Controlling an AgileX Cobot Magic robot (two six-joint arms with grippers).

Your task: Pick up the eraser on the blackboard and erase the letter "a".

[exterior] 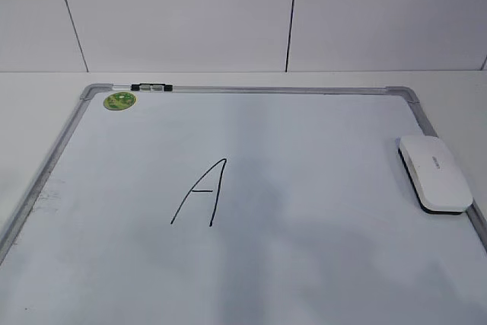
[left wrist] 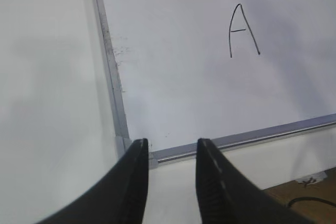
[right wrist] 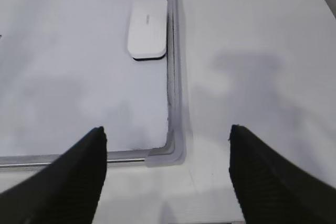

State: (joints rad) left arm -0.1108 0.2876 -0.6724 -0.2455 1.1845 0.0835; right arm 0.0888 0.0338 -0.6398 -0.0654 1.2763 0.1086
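Observation:
The blackboard (exterior: 319, 150) is a white board with a grey frame, lying flat on the table. The white eraser (exterior: 434, 173) lies on it against the right frame, felt side down; it also shows in the right wrist view (right wrist: 148, 29). No small "a" shows in any view; only a tall capital "A" (exterior: 202, 192) is written mid-board, also seen in the left wrist view (left wrist: 242, 30). My left gripper (left wrist: 172, 145) is open and empty above the board's near left corner. My right gripper (right wrist: 168, 129) is wide open and empty above the near right corner, well short of the eraser.
A round green sticker (exterior: 119, 100) and a small black-and-silver clip (exterior: 151, 87) sit at the board's far left corner. A white wall stands behind the table. Smudges mark the board's left edge (left wrist: 122, 51). The table's front edge with a cable (left wrist: 310, 200) shows at the lower right.

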